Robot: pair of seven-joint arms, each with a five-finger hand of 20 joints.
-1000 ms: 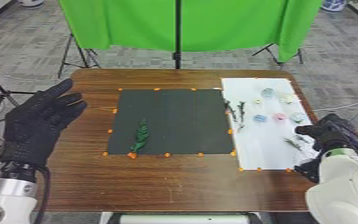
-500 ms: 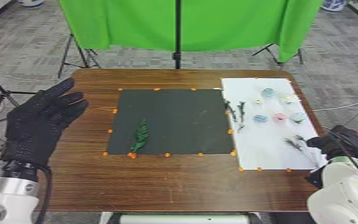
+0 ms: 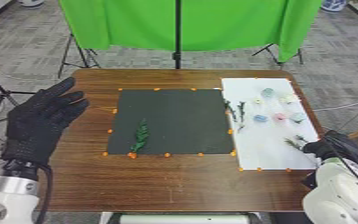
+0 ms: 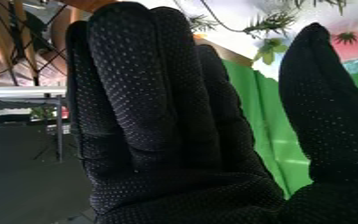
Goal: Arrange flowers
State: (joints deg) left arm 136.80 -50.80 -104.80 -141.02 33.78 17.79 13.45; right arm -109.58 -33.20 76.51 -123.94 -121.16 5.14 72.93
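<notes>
Brown wooden table [image 3: 171, 192], filling the middle of the head view. Past its far edge, a bright green cloth [image 3: 233, 30] hangs behind a thin black pole [image 3: 177, 32]. On the table, a dark square mat [image 3: 171, 120]; along its right side, a longer white sheet [image 3: 273, 152]. Orange marks [image 3: 132, 155] dot the borders of both.

Left hand [image 3: 33, 120]: raised at the table's left side, fingers extended, slightly spread, holding nothing. Right hand [image 3: 337, 143]: by the sheet's near right edge. In the wrist view, the right hand [image 4: 184, 187] has straight fingers lying close together, thumb standing well apart; nothing pinched.

Green leafy frond [image 3: 141, 136]: on the mat's near left part, tip pointing away. Thin, green-tipped sprigs [image 3: 294, 143] lie on the sheet near the right hand; cannot tell whether their stems touch the glove. Two dark sprigs [image 3: 241, 110] lie along the sheet's left side.

Smallest: blossoms, loose on the sheet's farther half. Blue [image 3: 260, 118], pink [image 3: 279, 116] and pale blue-green [image 3: 297, 117] form a row; another blue one [image 3: 267, 92] and a cream one [image 3: 289, 99] sit beyond.
</notes>
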